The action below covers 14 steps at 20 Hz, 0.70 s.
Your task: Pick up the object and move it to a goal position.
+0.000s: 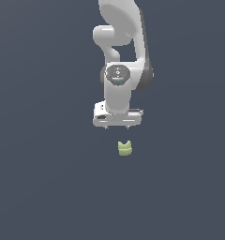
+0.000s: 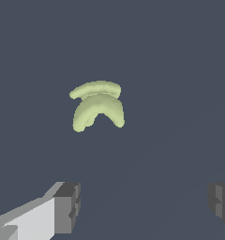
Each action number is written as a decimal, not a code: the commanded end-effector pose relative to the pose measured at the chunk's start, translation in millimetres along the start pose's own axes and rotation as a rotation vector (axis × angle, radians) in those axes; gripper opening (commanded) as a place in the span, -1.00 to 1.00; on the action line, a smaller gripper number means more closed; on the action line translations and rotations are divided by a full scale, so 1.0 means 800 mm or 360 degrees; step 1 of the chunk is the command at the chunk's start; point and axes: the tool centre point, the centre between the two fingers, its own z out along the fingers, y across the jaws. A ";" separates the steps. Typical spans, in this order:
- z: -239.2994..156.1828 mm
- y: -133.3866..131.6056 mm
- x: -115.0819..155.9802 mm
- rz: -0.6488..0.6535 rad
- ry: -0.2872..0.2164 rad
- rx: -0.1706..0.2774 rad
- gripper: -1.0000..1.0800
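White Panda arm hangs down from the top of the exterior view, wrist pointing straight at the floor. Gripper is white and wide, with only short finger stubs showing under its body in that view.

Object: small pale yellow-green chunk, notched on top, sitting on the dark slate-blue ground. In the exterior view it lies just below the gripper and a little toward the exterior view's right of the gripper's middle. Clear gap between the two; no contact.

Wrist view: the object looks like two curved pieces, an arch with a shorter crescent lying against it. It sits out ahead of the fingers, not between them.

Fingers: spread wide and holding nothing. One grey pad shows on a white finger, the other pad is at the frame's far edge, with bare ground between them.

Whether the object lies flat or slightly tilted cannot be told.
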 end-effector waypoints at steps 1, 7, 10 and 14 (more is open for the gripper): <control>0.000 0.000 0.000 0.0000 0.0000 0.0000 0.92; 0.000 -0.012 0.009 0.0001 0.0019 -0.0001 0.92; -0.002 -0.017 0.011 0.0005 0.0026 0.0000 0.92; -0.001 -0.017 0.011 0.0005 0.0026 0.0000 0.92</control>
